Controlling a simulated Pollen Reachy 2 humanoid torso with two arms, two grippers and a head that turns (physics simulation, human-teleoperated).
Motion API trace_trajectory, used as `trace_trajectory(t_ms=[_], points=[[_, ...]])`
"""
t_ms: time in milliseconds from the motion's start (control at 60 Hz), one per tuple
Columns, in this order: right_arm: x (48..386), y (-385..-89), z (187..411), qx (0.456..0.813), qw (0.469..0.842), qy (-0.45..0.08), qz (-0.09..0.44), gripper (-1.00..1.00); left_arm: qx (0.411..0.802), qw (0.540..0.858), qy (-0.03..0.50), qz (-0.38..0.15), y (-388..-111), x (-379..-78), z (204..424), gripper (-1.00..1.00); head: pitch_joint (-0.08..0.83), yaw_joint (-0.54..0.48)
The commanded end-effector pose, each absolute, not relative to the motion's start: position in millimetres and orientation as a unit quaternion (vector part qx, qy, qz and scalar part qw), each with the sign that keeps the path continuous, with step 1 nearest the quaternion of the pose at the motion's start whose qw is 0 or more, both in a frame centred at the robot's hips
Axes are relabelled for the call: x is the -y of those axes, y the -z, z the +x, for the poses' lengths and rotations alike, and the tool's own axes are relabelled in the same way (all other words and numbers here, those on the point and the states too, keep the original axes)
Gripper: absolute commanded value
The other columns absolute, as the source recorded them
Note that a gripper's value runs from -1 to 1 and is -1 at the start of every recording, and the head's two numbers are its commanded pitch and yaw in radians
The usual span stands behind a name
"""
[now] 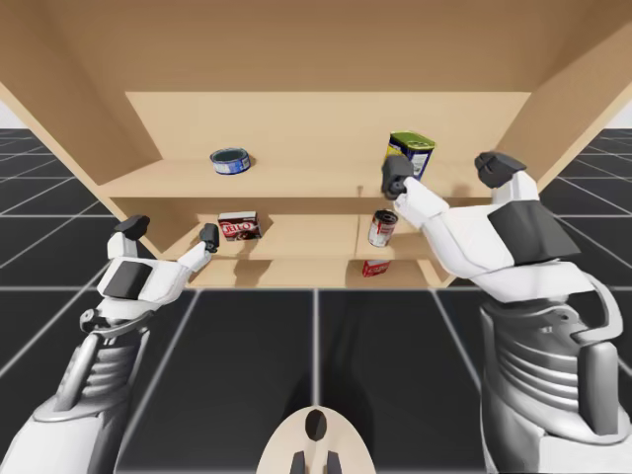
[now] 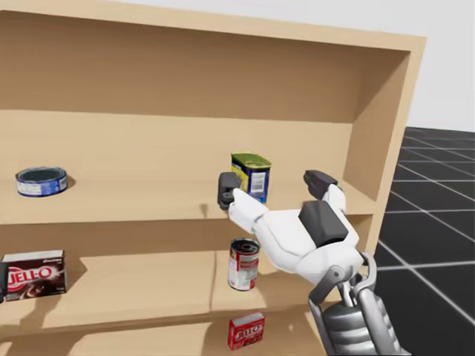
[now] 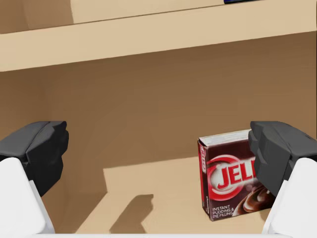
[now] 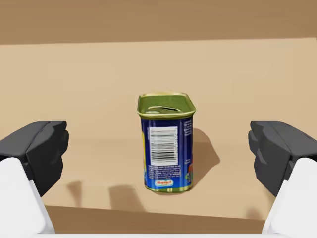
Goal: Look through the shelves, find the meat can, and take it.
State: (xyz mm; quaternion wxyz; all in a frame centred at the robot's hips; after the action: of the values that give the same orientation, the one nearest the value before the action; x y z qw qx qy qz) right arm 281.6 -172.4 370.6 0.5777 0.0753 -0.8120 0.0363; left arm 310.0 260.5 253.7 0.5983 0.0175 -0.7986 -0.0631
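Note:
The meat can (image 4: 166, 144) is a blue rectangular tin with a yellow-green top. It stands upright on the upper shelf (image 1: 296, 183), seen in the high view (image 1: 410, 155) and the head view (image 2: 252, 176). My right gripper (image 4: 158, 148) is open at the shelf's front edge, with the meat can straight ahead of it and untouched. That right gripper (image 1: 447, 170) is level with the upper shelf (image 2: 273, 185). My left gripper (image 3: 158, 153) is open and holds nothing, in front of the middle shelf (image 1: 170, 230).
A dark red pudding box (image 3: 230, 178) stands just ahead of my left gripper's finger. A flat blue tin (image 1: 230, 160) lies on the upper shelf's left part. A red-and-white round can (image 2: 243, 264) stands on the middle shelf, and a small red box (image 2: 246, 331) below it.

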Motion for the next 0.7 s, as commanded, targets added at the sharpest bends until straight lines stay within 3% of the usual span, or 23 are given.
trace_trajectory(t_ms=[17, 267, 517, 533, 550, 583, 700], points=[[167.3, -368.9, 312.8, 0.773, 0.63, -0.031, 0.068, -1.0, 0.799, 0.598, 0.064, 0.017, -253.8, -260.2, 309.5, -1.0, 0.176, -0.23], [158.2, -372.2, 354.0, 0.754, 0.652, -0.041, 0.067, -1.0, 0.799, 0.597, 0.064, 0.016, -254.0, -259.8, 308.9, -1.0, 0.184, -0.22], [157.7, -362.2, 375.4, 0.732, 0.678, -0.052, 0.051, -0.96, 0.8, 0.597, 0.063, 0.015, -254.4, -260.7, 308.3, -1.0, 0.193, -0.21], [158.0, -361.8, 375.8, 0.733, 0.677, -0.052, 0.048, -0.73, 0.8, 0.597, 0.063, 0.015, -254.5, -260.7, 308.4, -1.0, 0.193, -0.21], [158.7, -361.0, 376.6, 0.735, 0.675, -0.047, 0.044, 0.55, 0.8, 0.597, 0.063, 0.015, -254.5, -260.9, 308.4, -1.0, 0.194, -0.21], [159.2, -360.9, 376.5, 0.738, 0.673, -0.045, 0.04, 0.99, 0.8, 0.597, 0.063, 0.015, -254.5, -260.9, 308.3, -1.0, 0.194, -0.21], [161.1, -363.8, 370.6, 0.744, 0.665, -0.045, 0.042, 1.0, 0.8, 0.597, 0.063, 0.015, -254.5, -261.0, 308.2, -1.0, 0.196, -0.21]])
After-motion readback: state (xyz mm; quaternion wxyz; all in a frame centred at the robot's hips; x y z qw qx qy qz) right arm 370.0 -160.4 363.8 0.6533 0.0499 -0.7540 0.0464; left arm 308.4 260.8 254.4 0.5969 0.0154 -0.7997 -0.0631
